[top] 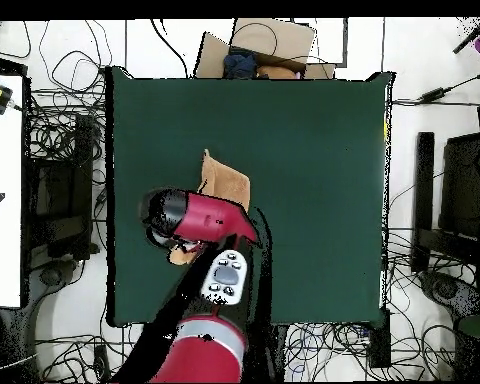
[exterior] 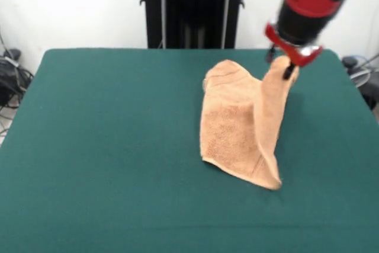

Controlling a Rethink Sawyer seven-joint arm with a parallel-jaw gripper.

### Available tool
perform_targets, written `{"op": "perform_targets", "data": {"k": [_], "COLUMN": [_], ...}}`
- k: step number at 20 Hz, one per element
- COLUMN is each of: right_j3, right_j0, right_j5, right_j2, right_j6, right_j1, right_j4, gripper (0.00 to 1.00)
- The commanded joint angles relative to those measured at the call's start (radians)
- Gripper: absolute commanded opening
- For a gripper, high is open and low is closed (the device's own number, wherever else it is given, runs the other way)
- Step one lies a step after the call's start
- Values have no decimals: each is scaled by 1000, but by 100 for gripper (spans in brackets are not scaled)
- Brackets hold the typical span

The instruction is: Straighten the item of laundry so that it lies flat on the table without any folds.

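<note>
The orange-tan towel (exterior: pixel 237 128) is on the right half of the green table (exterior: pixel 106 146), partly raised. One edge of it is pulled up into a peak, and the rest drapes down in folds onto the cloth. My gripper (exterior: pixel 288 70) is shut on that raised edge, at the top right of the towel. In the overhead view the red arm covers most of the towel (top: pixel 224 180), the gripper itself is hidden beneath it, and only a tan corner shows above it and a small tan piece below it.
Cables and black equipment lie on the floor around the table (top: pixel 314 150). A cardboard box (top: pixel 269 45) sits beyond the far edge in the overhead view. A white desk (top: pixel 2 200) stands at the left.
</note>
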Motion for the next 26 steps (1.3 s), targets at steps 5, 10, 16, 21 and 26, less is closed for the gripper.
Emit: {"op": "perform_targets", "data": {"k": [5,10,16,21,26], "right_j3": [52,-36,-155,-290,-403], "right_j0": [-119,-201,-327,-462,-568], "right_j5": [-3,118,268,295,351], "right_j2": [56,45,71,131,181], "right_j6": [11,-57,-149,-300,-396], "right_j1": [20,1,-18,49,84], "right_j4": [-53,-107,-170,-264,-318], "gripper": [100,100,100,100,100]}}
